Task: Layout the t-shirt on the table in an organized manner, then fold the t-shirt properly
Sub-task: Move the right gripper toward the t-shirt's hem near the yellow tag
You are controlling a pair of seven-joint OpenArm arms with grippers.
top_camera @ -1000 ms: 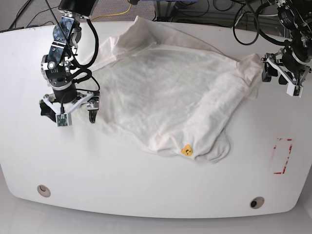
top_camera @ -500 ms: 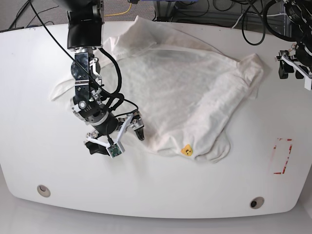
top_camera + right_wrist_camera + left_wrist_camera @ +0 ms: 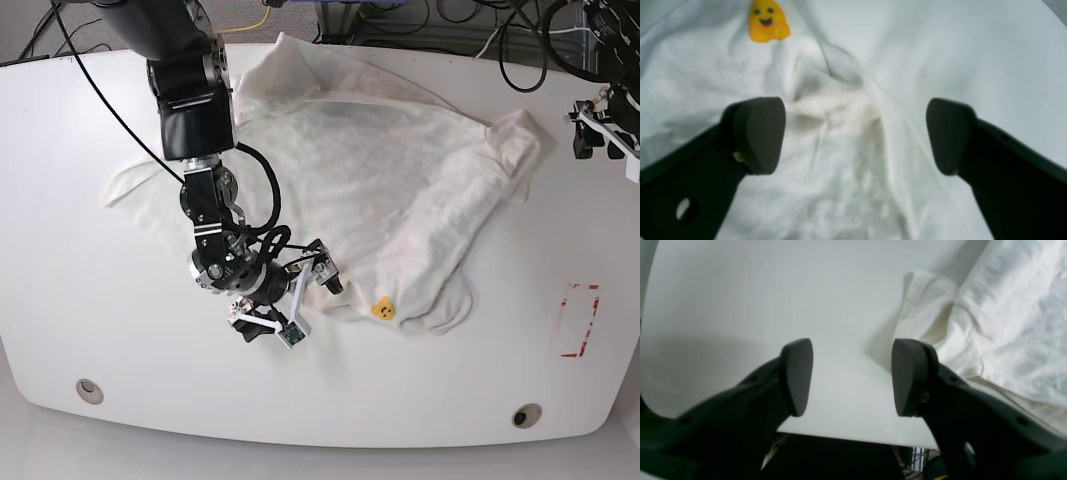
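The t-shirt lies spread but rumpled across the middle and far part of the table, inside face or back up, with no lettering showing. One sleeve trails toward the base view's left edge; another bunches at the far right. Its near hem is folded into a lobe, and a small yellow smiling figure shows on the cloth there.

The right gripper hangs low over the near hem, just beside the yellow figure. Its jaws stand at their widest and hold nothing; in the wrist view a raised crease of shirt lies beneath the gap between them. Its arm crosses the shirt's left part and hides some of that cloth.

The left gripper sits at the table's far right edge, beside the bunched sleeve, well apart from the other. Its jaws are parted, empty, with bare table between the fingers.

A red tape rectangle marks the near right. Two grommet holes sit along the near edge. Cables run behind the far edge.

Against the earlier frames, the right gripper has travelled from the shirt's left side to the near hem. The left gripper has shifted slightly outward. The shirt lies unchanged.
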